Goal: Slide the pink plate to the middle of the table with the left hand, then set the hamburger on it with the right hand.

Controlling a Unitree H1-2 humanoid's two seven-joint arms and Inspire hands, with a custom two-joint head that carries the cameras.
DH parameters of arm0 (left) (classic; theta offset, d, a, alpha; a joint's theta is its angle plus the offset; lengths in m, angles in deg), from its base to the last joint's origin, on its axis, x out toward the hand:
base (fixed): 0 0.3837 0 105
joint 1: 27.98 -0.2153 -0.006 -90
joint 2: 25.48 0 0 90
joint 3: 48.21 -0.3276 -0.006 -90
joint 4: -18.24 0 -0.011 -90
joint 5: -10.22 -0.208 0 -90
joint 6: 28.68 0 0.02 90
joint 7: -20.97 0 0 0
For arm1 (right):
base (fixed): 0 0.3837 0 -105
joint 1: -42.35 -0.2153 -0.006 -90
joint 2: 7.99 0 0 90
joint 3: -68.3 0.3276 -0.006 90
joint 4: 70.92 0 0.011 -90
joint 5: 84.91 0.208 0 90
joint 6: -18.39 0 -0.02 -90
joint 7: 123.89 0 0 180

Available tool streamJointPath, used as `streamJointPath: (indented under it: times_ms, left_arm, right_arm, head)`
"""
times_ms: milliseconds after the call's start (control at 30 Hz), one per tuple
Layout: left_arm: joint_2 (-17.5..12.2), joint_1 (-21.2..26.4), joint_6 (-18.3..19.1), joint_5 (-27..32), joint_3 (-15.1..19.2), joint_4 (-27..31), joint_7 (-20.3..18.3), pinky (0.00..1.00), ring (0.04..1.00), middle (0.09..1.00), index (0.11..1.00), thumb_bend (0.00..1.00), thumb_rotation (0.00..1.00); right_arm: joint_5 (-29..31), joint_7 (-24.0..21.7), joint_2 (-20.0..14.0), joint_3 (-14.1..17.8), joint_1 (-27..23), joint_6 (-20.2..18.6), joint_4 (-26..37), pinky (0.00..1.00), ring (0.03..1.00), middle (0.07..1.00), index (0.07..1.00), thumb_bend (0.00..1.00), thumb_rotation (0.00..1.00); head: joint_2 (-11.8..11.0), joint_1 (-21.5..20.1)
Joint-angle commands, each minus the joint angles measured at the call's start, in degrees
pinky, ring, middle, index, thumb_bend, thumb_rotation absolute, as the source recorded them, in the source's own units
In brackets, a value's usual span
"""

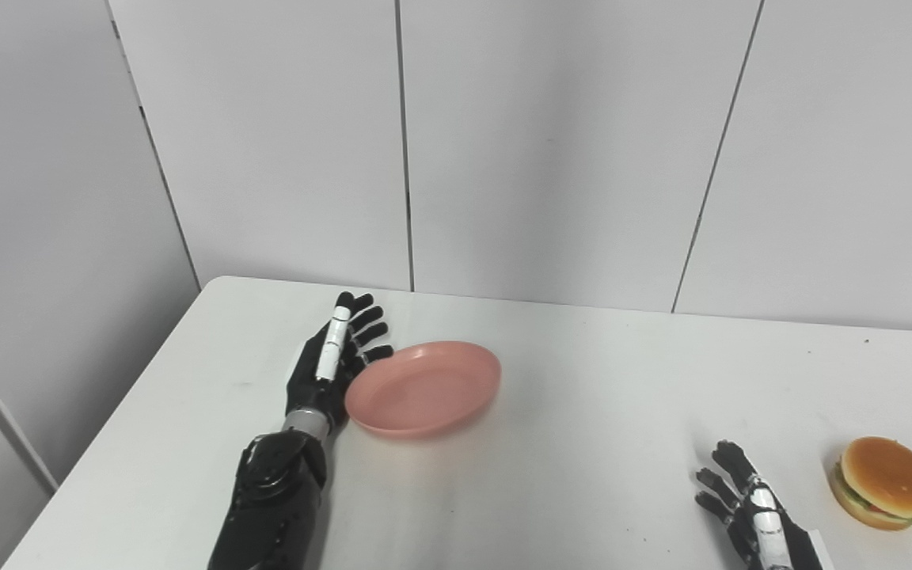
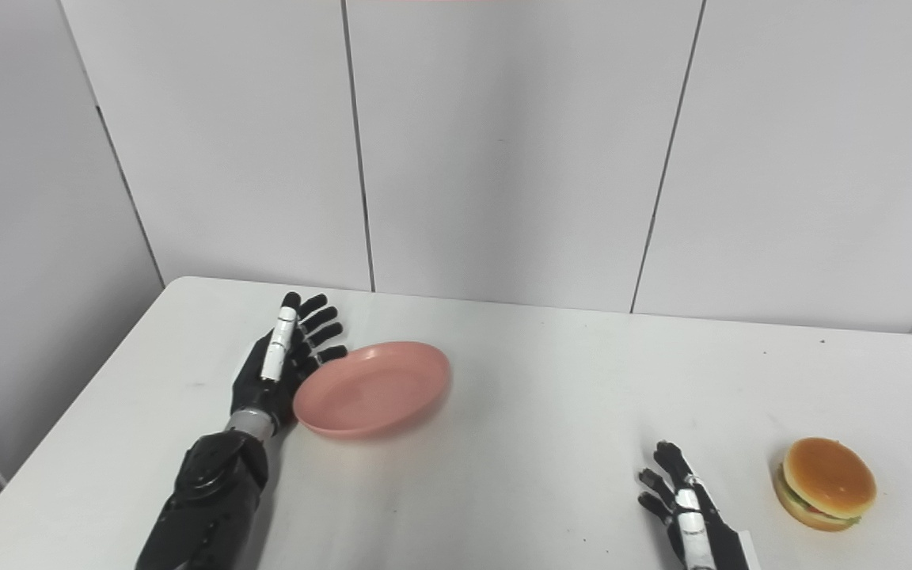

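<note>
The pink plate (image 1: 424,388) lies left of the table's middle, its right rim slightly raised. My left hand (image 1: 332,361) stands on edge against the plate's left rim, fingers straight and apart, holding nothing. A hamburger (image 1: 885,481) with a tan bun sits near the front right of the table. My right hand (image 1: 745,505) rests low at the bottom edge, a short way left of the hamburger and apart from it, fingers spread and empty.
The white table (image 1: 598,380) runs back to a grey panelled wall (image 1: 551,158). Its left edge slants down past my left forearm (image 1: 274,491). Bare tabletop lies between the plate and the hamburger.
</note>
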Motion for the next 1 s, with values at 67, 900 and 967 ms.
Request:
streamJointPath:
  times_ms: [67, 900, 967]
  left_arm:
    - [1.7, 3.9, -2.2, -0.6, -0.7, 0.0, -0.4, 0.64, 0.795, 0.805, 0.758, 0.78, 0.80]
    - [10.9, 2.3, -0.8, -0.7, -3.8, 2.2, -1.7, 0.65, 0.812, 0.793, 0.754, 0.78, 0.81]
    - [11.3, 2.3, -0.5, -0.4, -4.0, 2.5, -1.9, 0.64, 0.811, 0.789, 0.746, 0.78, 0.81]
  right_arm:
    - [0.1, 0.2, 1.4, -0.6, 0.9, 0.6, -0.4, 0.85, 0.857, 0.915, 0.883, 0.76, 0.96]
    - [-5.3, 3.1, 4.9, -4.1, 0.9, -1.9, 1.9, 0.83, 0.857, 0.920, 0.891, 0.73, 0.98]
    - [-5.9, 3.3, 5.1, -4.5, 1.0, -2.1, 2.1, 0.83, 0.861, 0.923, 0.894, 0.72, 1.00]
  head:
    - [0.3, -0.8]
    - [1.9, -11.0]
    - [2.0, -11.9]
